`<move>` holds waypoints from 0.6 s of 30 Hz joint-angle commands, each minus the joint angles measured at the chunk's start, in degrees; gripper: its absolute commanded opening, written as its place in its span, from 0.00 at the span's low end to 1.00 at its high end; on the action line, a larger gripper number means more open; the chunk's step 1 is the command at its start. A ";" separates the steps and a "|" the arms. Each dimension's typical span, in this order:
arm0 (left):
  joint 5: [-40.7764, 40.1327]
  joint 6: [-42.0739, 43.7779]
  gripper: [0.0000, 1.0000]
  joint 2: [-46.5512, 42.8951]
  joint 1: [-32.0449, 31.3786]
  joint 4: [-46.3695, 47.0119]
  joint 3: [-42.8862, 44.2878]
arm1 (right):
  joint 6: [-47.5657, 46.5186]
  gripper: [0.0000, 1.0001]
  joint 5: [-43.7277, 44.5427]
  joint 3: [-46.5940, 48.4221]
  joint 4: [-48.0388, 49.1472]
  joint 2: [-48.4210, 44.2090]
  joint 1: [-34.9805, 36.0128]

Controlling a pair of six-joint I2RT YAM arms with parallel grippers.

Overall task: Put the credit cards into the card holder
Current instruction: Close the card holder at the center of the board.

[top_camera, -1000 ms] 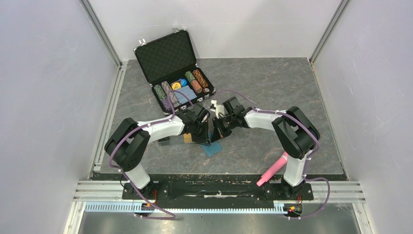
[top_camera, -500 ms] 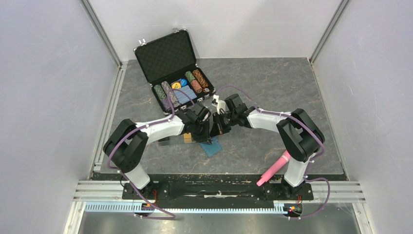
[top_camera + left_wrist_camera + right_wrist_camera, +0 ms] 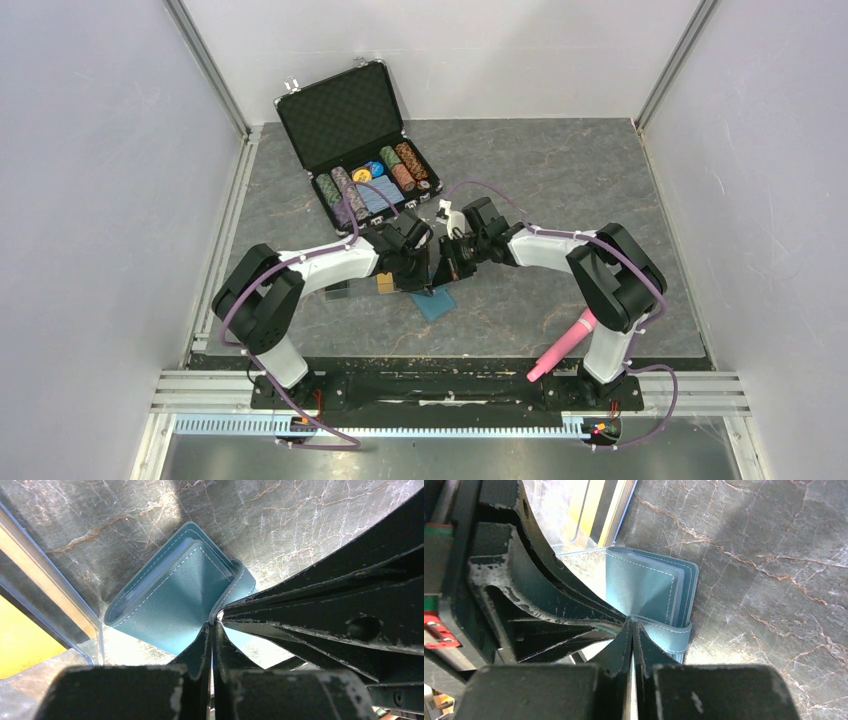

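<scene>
Card holder (image 3: pixel 165 597) looks soft and floppy; we've got left pincer (image 3: pixel 212 624) and right pincer (image 3: pixel 631 624) both clamped on its flap edges.

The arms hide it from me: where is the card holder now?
Top view: the card holder sits near the centre, where the left gripper and right gripper meet, both shut on its cover.

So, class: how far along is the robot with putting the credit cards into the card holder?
Done: nothing visible; no card shows inside the card holder. In hand: the left end effector and right end effector are both shut on its edge, seemingly to open it. Left: the credit cards beside it must be picked up and slotted in.
</scene>
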 commanded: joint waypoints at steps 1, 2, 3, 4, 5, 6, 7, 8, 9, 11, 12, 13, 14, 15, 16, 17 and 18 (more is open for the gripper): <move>-1.46 -0.52 0.02 0.16 -0.12 0.13 1.52 | -0.37 0.01 -0.60 -0.30 1.10 -0.80 0.02; -1.13 -0.43 0.02 0.76 -0.09 0.11 1.87 | -0.40 0.01 -0.61 -0.35 1.04 -0.72 0.02; -0.66 -0.37 0.02 1.19 -0.12 0.17 2.07 | -0.51 0.00 -0.61 -0.31 1.03 -0.65 0.01; -0.45 -0.37 0.02 1.48 -0.15 0.21 2.17 | -0.60 0.00 -0.68 -0.37 0.94 -0.50 0.00; -0.27 -0.32 0.02 1.69 -0.14 0.37 2.13 | -0.57 0.00 -0.76 -0.38 0.83 -0.24 0.05; -0.33 -0.30 0.02 1.74 -0.15 0.41 2.02 | -0.74 0.00 -0.91 -0.46 0.71 0.02 0.02; -0.43 -0.37 0.02 1.73 -0.15 0.36 1.80 | -0.89 0.00 -1.02 -0.56 0.66 0.41 0.09; -0.58 -0.27 0.02 1.80 -0.15 0.33 1.61 | -1.00 0.00 -0.97 -0.62 0.63 0.64 0.11; -0.67 -0.32 0.02 1.94 -0.16 0.39 1.52 | -1.16 0.00 -0.97 -0.72 0.56 0.95 0.09; -0.67 -0.42 0.02 2.20 -0.15 0.39 1.14 | -1.56 0.00 -0.96 -0.81 0.27 1.69 0.24; -0.87 -0.48 0.02 2.38 -0.15 0.39 0.91 | -1.89 0.00 -1.00 -0.75 0.07 2.42 0.36; -1.03 -0.58 0.02 2.47 -0.15 0.39 0.70 | -2.16 0.00 -1.08 -0.75 -0.12 2.87 0.39; -1.22 -0.63 0.02 2.52 -0.15 0.39 0.52 | -2.50 0.00 -0.90 -0.74 -0.29 3.21 0.52; -1.46 -0.68 0.02 2.60 -0.14 0.39 0.35 | -2.89 0.00 -0.72 -0.73 -0.61 3.53 0.67; -1.70 -0.75 0.02 2.74 -0.15 0.27 0.25 | -3.41 0.00 -0.36 -0.67 -1.08 3.99 0.89; -1.91 -0.76 0.02 2.86 -0.14 0.13 0.24 | -3.91 0.00 -0.03 -0.53 -1.82 4.30 1.08; -2.05 -0.84 0.02 3.06 -0.11 -0.04 0.13 | -4.75 0.00 0.49 -0.24 -2.74 4.69 1.40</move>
